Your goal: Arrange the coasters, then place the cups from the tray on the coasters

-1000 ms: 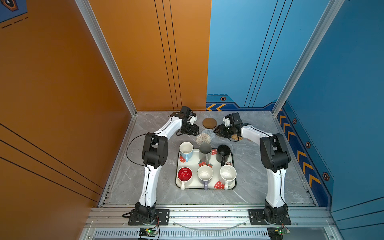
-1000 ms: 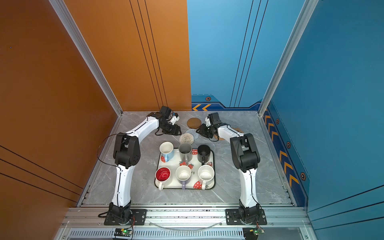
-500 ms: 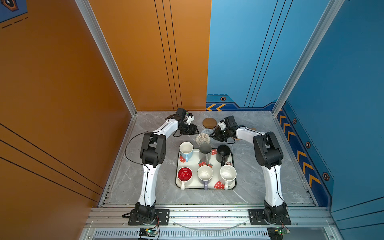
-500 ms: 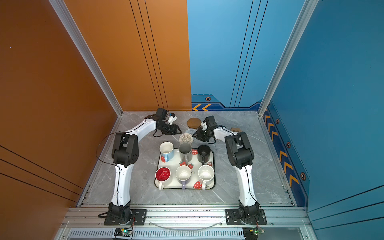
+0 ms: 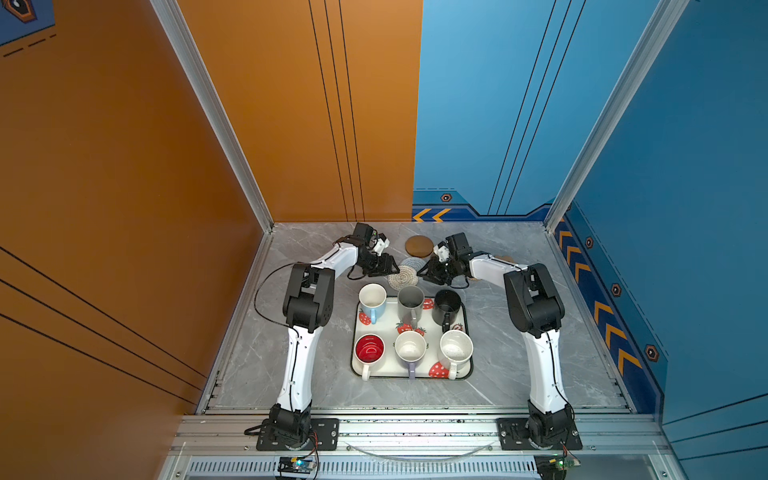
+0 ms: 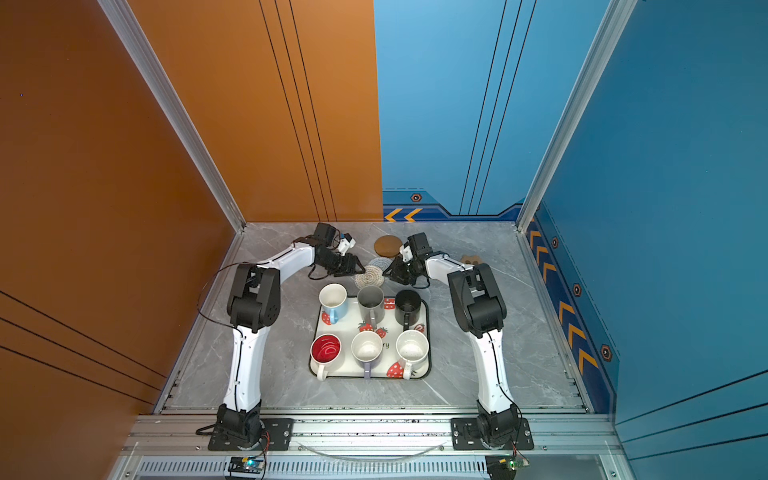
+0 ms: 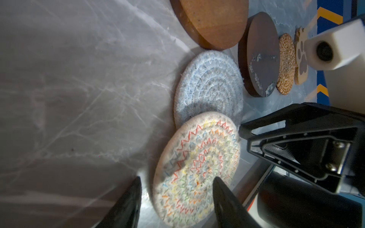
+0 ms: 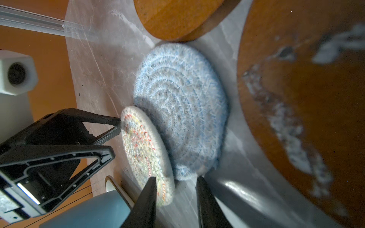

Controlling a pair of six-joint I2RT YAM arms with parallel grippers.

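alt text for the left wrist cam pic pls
The left gripper, jaws open, straddles the edge of a beige woven coaster with coloured zigzag stitching on a grey marble table. It overlaps a grey-blue woven coaster; beyond lie a light wooden disc, a dark wooden disc, a rattan round and a paw coaster. The right gripper sits opposite.

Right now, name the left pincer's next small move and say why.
Probably close the left pincer on the beige woven coaster: its open jaws bracket that coaster's rim, and it lies overlapping the blue-grey woven coaster, so it needs pulling clear.
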